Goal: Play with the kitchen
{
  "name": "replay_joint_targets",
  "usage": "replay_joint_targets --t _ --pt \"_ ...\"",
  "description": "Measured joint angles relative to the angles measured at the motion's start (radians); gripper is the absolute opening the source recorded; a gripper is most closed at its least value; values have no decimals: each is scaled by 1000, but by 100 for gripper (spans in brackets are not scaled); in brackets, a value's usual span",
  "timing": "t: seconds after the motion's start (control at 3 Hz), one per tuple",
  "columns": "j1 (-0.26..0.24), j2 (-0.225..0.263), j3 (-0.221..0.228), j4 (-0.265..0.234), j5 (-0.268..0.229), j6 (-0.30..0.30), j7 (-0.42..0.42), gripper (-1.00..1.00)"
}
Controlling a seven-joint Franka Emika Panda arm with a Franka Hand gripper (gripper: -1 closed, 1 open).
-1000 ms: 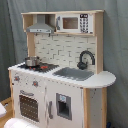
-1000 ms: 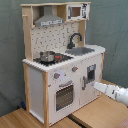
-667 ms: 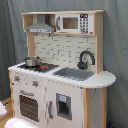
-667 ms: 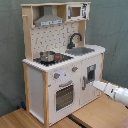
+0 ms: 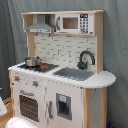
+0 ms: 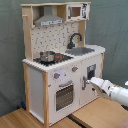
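In the second exterior view, the arm is reaching farther left than a second ago, its gripper now in front of the kitchen, clear of the lower cabinet door; whether it is grasping cannot be told. The kitchen is standing unmoved against the grey curtain.

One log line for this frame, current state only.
arm: at kitchen front | gripper: in front of kitchen, clear of cabinet door | pot: on stove | oven door: shut
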Motion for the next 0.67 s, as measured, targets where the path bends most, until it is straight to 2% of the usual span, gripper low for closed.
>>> replay_joint_targets --t 0.67 --pt "-84 0 15 49 0 60 203 100"
